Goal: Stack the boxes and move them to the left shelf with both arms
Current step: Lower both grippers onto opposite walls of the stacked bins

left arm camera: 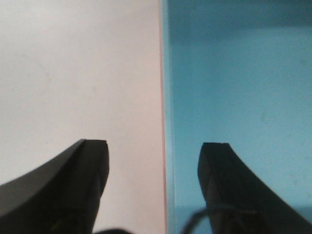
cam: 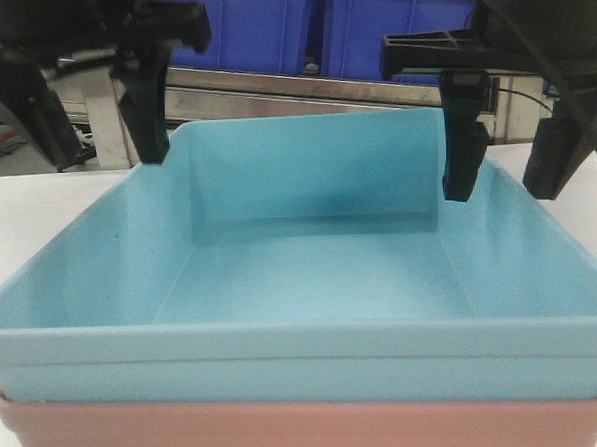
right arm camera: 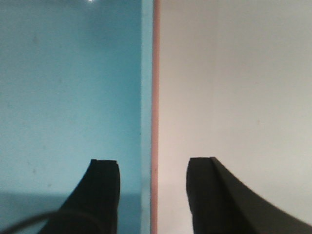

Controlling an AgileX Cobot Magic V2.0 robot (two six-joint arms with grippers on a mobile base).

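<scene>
A light sky blue box sits nested inside a salmon pink box on the white table. My left gripper is open and straddles the stack's left wall. In the left wrist view the gripper has one finger over the table and one over the blue floor, with the thin pink rim between them. My right gripper is open astride the right wall. In the right wrist view the gripper has the blue and pink rims running between its fingers. The left shelf is out of view.
Behind the table runs a steel bar, and deep-blue bins stand behind it. White tabletop lies on both sides of the stack. The stack fills most of the front view.
</scene>
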